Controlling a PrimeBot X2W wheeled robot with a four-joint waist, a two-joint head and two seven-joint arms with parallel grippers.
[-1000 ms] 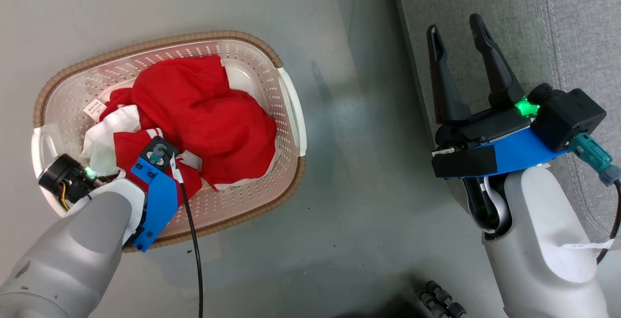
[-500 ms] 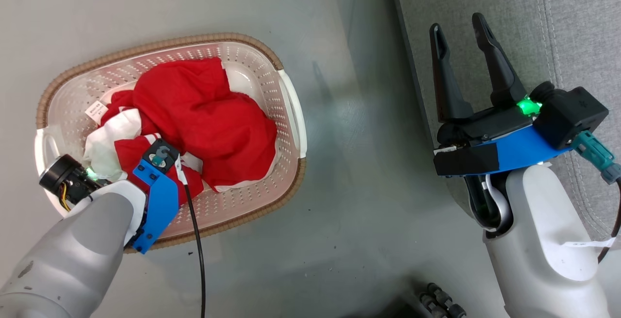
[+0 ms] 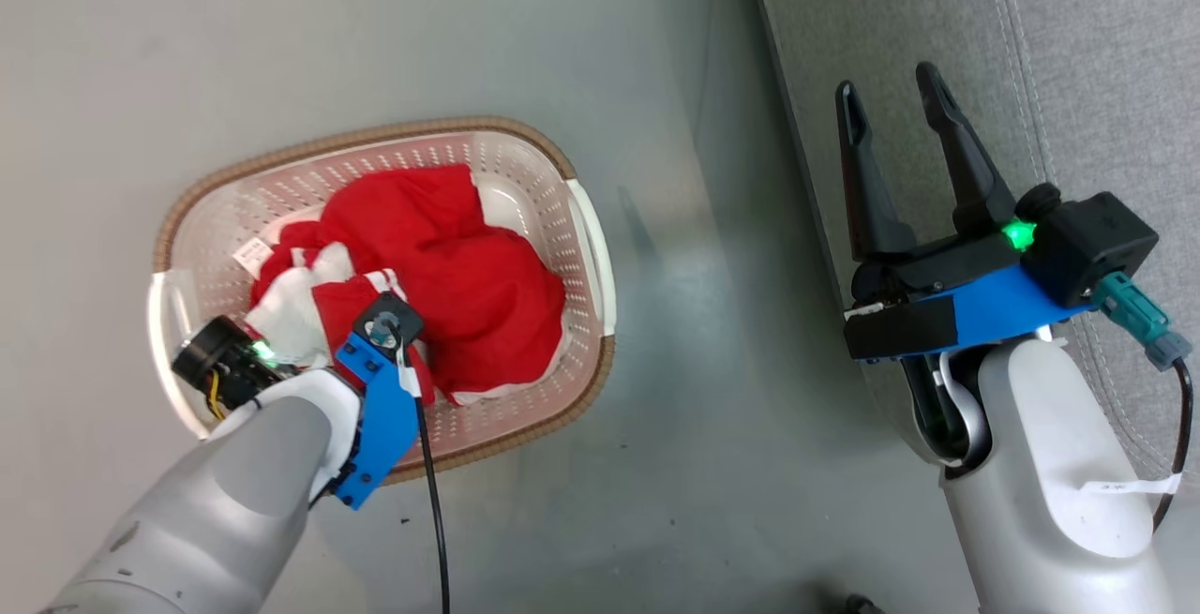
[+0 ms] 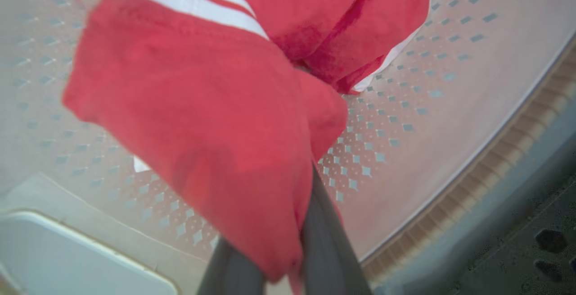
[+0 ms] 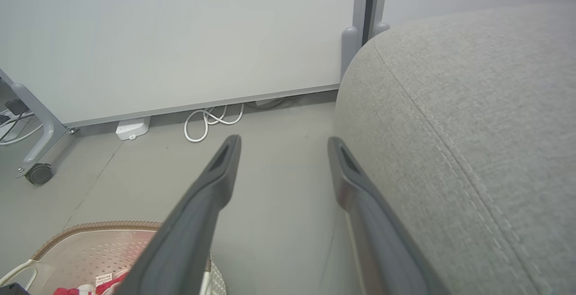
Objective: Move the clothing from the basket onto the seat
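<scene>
The cream basket [image 3: 581,248] with a brown rim stands on the grey floor and holds the bright red clothing [image 3: 469,267] with white striped trim. My left arm [image 3: 375,389] reaches down into the basket's near left end. In the left wrist view my left gripper [image 4: 292,223] is shut on a fold of the red clothing [image 4: 202,106], which hangs over the fingers above the perforated basket floor [image 4: 396,119]. My right gripper [image 3: 891,98] is open and holds nothing, over the left edge of the light grey seat [image 3: 1078,52]. The right wrist view shows the seat [image 5: 472,106] beside the right gripper [image 5: 281,144].
Bare grey floor lies between the basket and the seat. In the right wrist view a white panel on a wheeled frame [image 5: 40,173] stands behind, with white cables [image 5: 211,121] and a small white box [image 5: 132,128] at its foot. A black cable [image 3: 431,501] trails from my left wrist.
The head camera has moved, so the whole picture has shifted. My left gripper has shut on the red fabric, and the folds by the wrist have bunched together. The right gripper has stayed open.
</scene>
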